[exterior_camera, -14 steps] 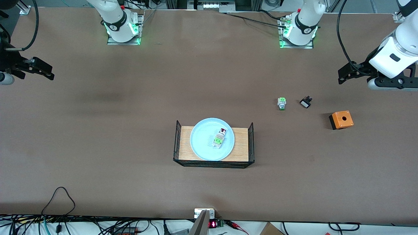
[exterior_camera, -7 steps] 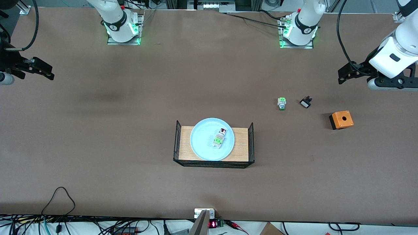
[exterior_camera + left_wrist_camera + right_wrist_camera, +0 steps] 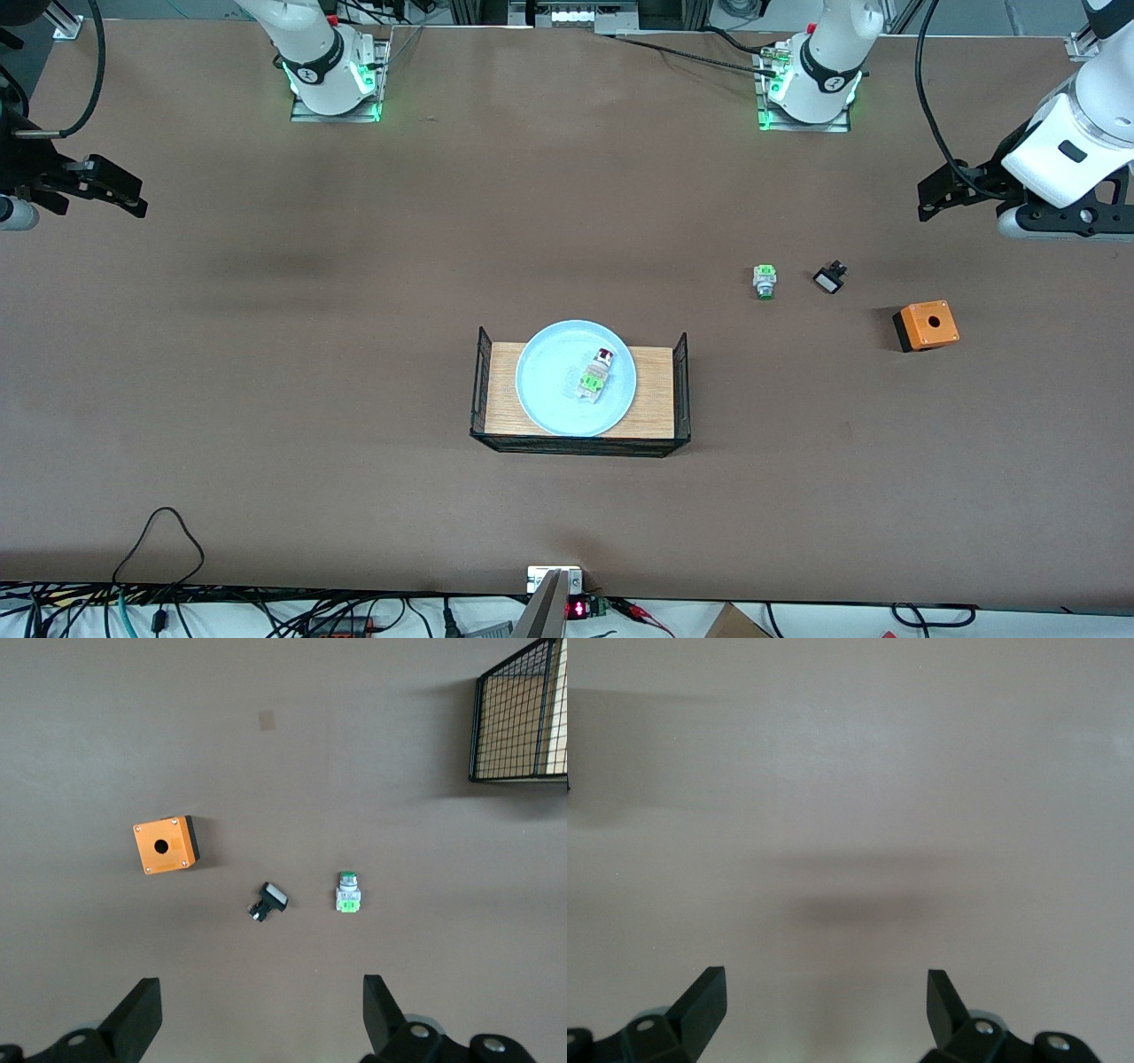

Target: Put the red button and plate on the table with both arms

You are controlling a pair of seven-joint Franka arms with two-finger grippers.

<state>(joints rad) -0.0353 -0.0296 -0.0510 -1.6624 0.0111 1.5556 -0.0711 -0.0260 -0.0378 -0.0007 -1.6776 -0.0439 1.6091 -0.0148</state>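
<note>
Brown matte bench (image 3: pixel 354 372): red-capped button (image 3: pixel 595 372) lies in pale-blue round plate (image 3: pixel 540 390) on wooden tray (image 3: pixel 651 394); left hand (image 3: pixel 261 1023) and right hand (image 3: pixel 826 1014) hover wide, empty.

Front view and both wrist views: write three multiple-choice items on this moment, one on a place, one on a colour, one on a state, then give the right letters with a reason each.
1. Where does the red button lie?
A. on the bare table
B. on the plate
C. in the orange box

2. What colour is the plate?
A. pale blue
B. orange
C. black

3. How do the two grippers stand?
A. both shut on parts
B. one open, one shut
C. both open, holding nothing

Answers:
1 B: the button rests inside the plate's rim, and the plate sits on the wooden tray.
2 A: its surface shows light blue against the brown table.
3 C: the left gripper, above the orange box, and the right gripper, over bare table, each show spread fingers with nothing between.
</note>
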